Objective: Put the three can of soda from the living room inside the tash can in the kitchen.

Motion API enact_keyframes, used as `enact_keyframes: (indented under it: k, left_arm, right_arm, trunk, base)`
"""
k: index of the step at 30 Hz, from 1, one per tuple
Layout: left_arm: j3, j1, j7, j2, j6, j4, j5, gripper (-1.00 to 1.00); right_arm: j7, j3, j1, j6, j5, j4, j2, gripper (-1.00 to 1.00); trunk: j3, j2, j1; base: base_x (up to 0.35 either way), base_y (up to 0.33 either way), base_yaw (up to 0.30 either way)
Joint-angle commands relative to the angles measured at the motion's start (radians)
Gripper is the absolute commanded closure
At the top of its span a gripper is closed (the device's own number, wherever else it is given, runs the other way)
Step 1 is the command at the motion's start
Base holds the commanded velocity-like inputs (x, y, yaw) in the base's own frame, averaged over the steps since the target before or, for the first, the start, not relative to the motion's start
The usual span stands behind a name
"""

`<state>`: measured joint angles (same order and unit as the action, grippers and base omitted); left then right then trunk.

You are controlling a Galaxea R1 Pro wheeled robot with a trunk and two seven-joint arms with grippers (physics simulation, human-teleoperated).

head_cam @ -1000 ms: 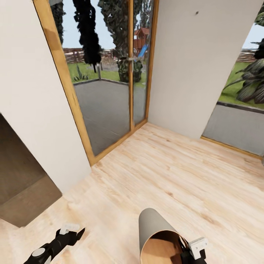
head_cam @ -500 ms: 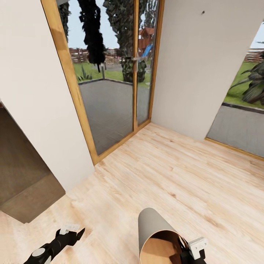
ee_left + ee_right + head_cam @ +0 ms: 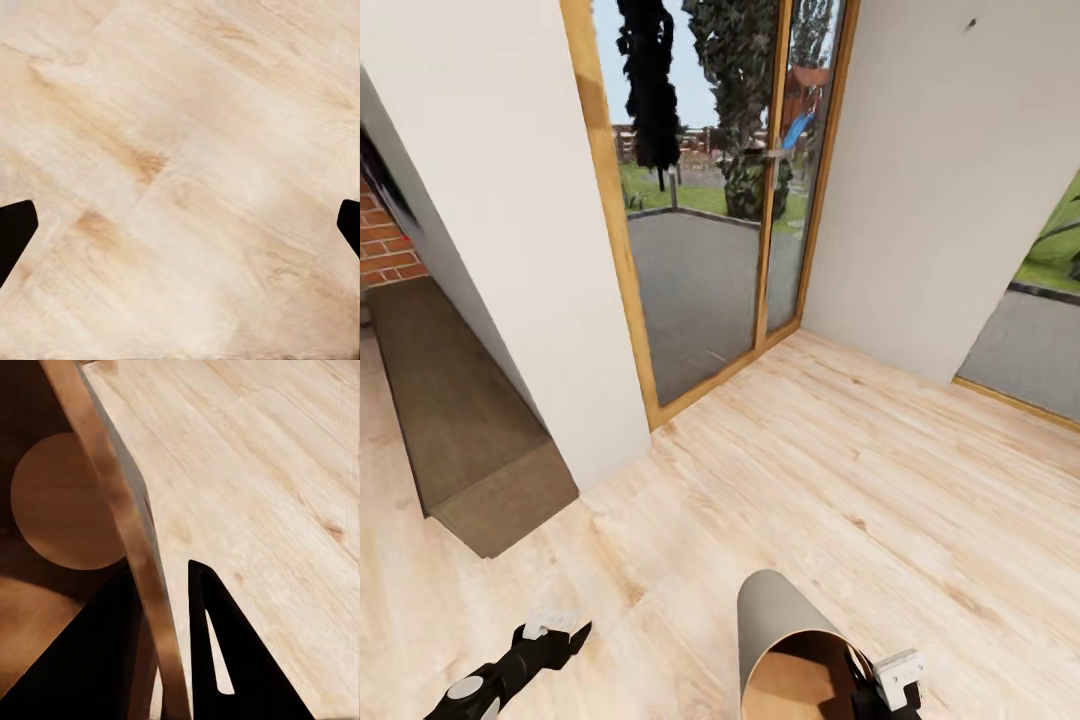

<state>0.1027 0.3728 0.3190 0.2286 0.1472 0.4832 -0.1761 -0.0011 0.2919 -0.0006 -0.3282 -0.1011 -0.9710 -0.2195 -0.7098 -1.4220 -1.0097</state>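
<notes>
Tash can rim pinched by right fingers

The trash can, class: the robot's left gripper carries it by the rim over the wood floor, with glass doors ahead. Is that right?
One thing is wrong: the right gripper, not the left, carries the trash can. The right wrist view shows its fingers either side of the rim. The left gripper is open with nothing between its fingers. The wood floor and glass doors are as you said.
</notes>
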Motion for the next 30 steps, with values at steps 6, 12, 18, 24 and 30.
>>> enact_keyframes:
  k: [6,12,18,24,30]
  left_arm:
    - [0.000,0.000,0.000,0.000,-0.001,0.000,0.001,-1.00]
    - [0.000,0.000,0.000,0.000,-0.001,0.000,0.001,-1.00]
    - [0.000,0.000,-0.001,-0.001,-0.001,0.000,0.001,-1.00]
    - [0.000,0.000,-0.001,-0.001,-0.001,0.000,0.001,-1.00]
    - [0.000,0.000,-0.001,-0.001,0.000,0.000,0.001,-1.00]
  right_arm:
    - [0.010,0.000,0.000,0.000,0.000,0.003,0.000,1.00]
    - [0.010,0.000,0.000,0.000,0.000,0.003,0.000,1.00]
    - [0.010,0.000,0.000,0.000,0.001,0.003,0.000,1.00]
    - [0.010,0.000,0.000,0.000,0.001,0.003,0.000,1.00]
    - [0.010,0.000,0.000,0.000,0.000,0.003,0.000,1.00]
  trunk:
    - [-0.006,0.000,0.000]
    - [-0.011,0.000,0.000]
    - [-0.017,0.000,0.000]
    - [-0.024,0.000,0.000]
    - [-0.030,0.000,0.000]
  base:
    - [-0.272,0.165,0.190]
    - [-0.274,0.168,0.188]
    - [-0.274,0.168,0.142]
    - [-0.274,0.168,0.122]
    - [-0.274,0.168,0.120]
